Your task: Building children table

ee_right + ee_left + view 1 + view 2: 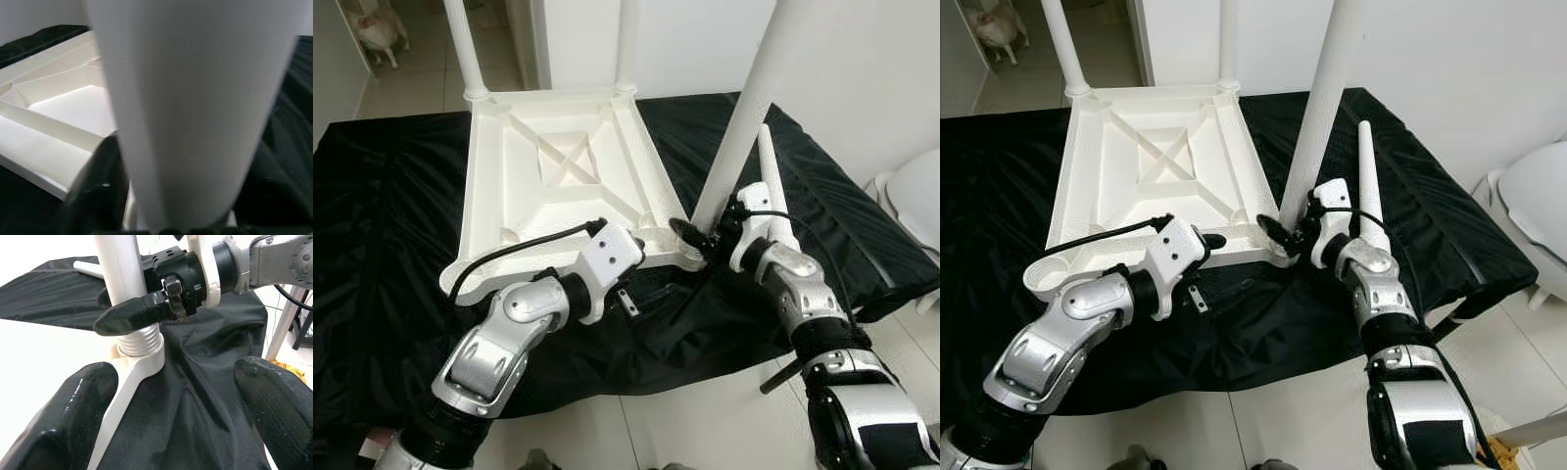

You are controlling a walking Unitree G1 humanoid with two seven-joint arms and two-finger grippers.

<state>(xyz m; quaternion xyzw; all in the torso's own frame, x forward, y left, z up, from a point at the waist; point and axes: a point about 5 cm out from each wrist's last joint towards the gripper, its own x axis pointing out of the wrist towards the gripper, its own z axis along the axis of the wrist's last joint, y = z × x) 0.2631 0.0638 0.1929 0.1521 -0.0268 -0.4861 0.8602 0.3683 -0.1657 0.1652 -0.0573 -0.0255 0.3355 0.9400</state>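
Note:
The white table top lies upside down on a black cloth. Two white legs stand at its far corners. A third leg stands tilted at the near right corner, its threaded end at the socket. My right gripper is shut on this leg just above the thread; one of its fingers wraps the front. My left gripper is open, just left of that corner at the top's near edge and pointing at the leg's base. A fourth leg lies loose on the cloth to the right.
A small metal tag sits on my left gripper. The cloth's front edge drops to a tiled floor. A white rounded seat stands at the right, a dog at the far left, and a white wall behind.

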